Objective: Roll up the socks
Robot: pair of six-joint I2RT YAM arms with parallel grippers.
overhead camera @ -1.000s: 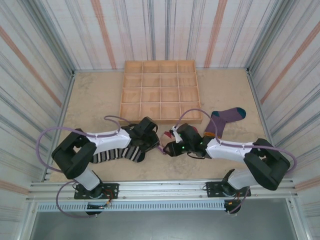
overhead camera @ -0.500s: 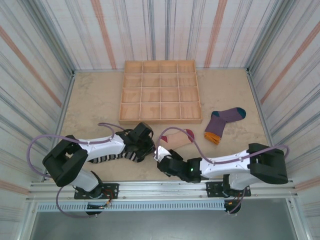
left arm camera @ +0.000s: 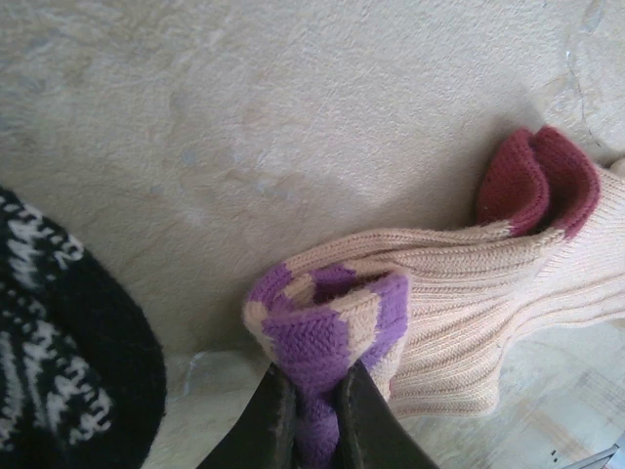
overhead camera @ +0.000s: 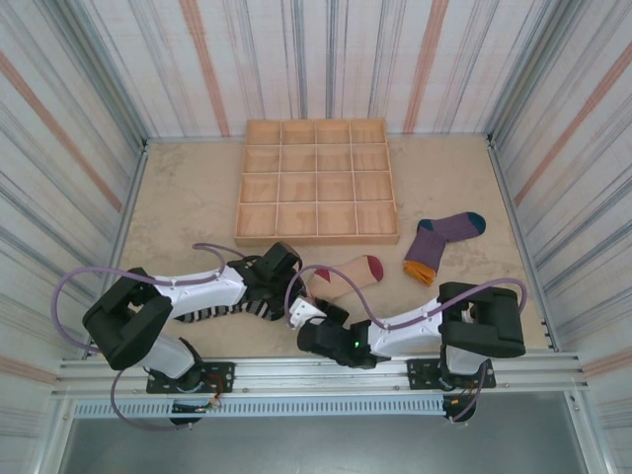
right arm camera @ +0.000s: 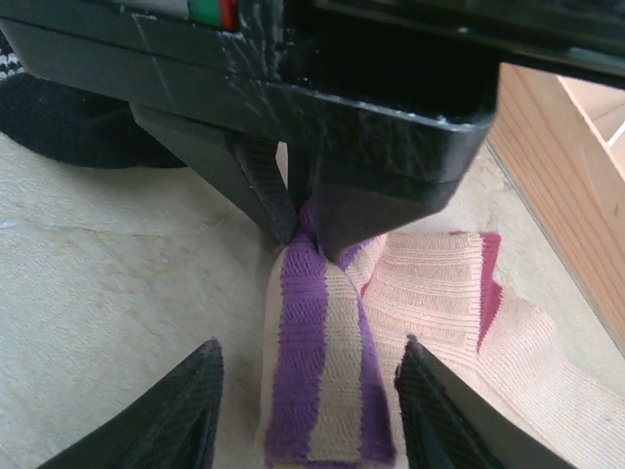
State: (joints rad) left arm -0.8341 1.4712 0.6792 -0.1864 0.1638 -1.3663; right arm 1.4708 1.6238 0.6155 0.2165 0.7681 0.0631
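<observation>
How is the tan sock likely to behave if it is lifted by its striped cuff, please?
Probably floppy: the tan sock is soft ribbed knit, and its cuff bunches into folds where the left gripper pinches it. It would likely drape rather than hold shape. Lying flat, it seems unlikely to roll away.

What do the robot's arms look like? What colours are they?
The left arm and right arm match: chunky black joints joined by white sections, each with a thin purple cable looping alongside. The left gripper and right gripper are black, with dark, finely ridged fingers. A small green light glows on the right one.
</observation>
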